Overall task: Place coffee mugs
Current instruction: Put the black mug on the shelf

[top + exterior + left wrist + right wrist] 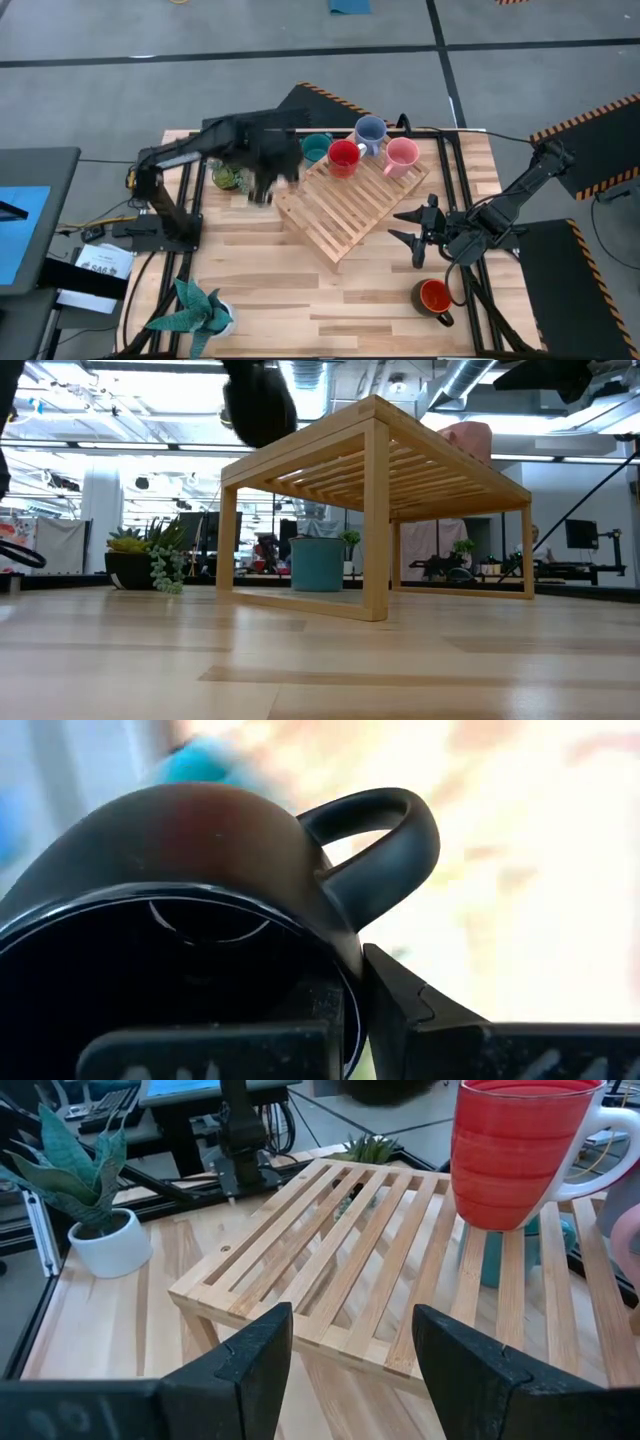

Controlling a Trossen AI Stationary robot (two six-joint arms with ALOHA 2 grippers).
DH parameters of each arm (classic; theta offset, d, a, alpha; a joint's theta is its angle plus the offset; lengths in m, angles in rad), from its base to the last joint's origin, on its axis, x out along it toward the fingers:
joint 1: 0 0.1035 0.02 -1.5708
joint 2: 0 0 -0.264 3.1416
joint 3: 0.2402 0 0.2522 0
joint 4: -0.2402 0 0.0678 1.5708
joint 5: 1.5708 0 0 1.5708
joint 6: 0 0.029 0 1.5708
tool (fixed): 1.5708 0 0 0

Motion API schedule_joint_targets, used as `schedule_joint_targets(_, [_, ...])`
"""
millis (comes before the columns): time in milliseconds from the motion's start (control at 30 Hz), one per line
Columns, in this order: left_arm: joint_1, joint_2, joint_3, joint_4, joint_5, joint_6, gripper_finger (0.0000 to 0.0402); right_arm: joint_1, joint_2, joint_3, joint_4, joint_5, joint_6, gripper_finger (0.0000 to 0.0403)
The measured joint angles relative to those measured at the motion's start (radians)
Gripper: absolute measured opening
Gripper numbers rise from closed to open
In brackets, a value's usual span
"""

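The left gripper (265, 170) clamps the rim of a glossy, rounded black mug (170, 870), one finger inside, its looped handle (385, 835) sticking out sideways, carried above the rack's (345, 205) left corner. On the slatted pale-wood rack stand the red mug (343, 157), lavender mug (370, 132) and pink mug (401, 155), mouths up. The right gripper (420, 232) hangs half open beside the rack.
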State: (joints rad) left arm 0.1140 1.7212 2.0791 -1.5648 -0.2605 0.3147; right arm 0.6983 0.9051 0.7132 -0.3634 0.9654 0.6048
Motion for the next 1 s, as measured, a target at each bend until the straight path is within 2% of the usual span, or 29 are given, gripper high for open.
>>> schedule_joint_targets(67, [-0.100, 0.003, 0.030, -0.011, 0.060, -0.080, 0.0001, 0.000, 0.000, 0.000, 0.001, 0.000, 0.000, 0.0234])
schedule_joint_targets(233, [-0.303, 0.007, 0.045, 0.077, 0.083, -0.148, 0.0001, 0.000, 0.000, 0.000, 0.006, 0.000, 0.000, 0.0234])
schedule_joint_targets(400, [-0.412, 0.059, 0.044, 0.280, 0.131, -0.075, 0.0001, 0.000, 0.000, 0.000, 0.013, 0.000, 0.000, 0.0234])
schedule_joint_targets(600, [-0.374, 0.170, 0.073, 0.392, 0.186, 0.122, 0.0001, 0.000, 0.000, 0.000, 0.017, 0.000, -0.001, 0.0234])
schedule_joint_targets(767, [-0.292, 0.286, 0.172, 0.409, 0.119, 0.244, 0.0001, 0.000, 0.000, 0.000, 0.017, 0.000, -0.001, 0.0234])
schedule_joint_targets(900, [-0.244, 0.338, 0.233, 0.396, 0.044, 0.268, 0.0001, 0.000, 0.000, 0.000, 0.011, 0.000, -0.002, 0.0234])
schedule_joint_targets(1000, [-0.219, 0.345, 0.238, 0.385, 0.041, 0.276, 0.0001, 0.000, 0.000, 0.000, 0.004, -0.003, -0.002, 0.0234])
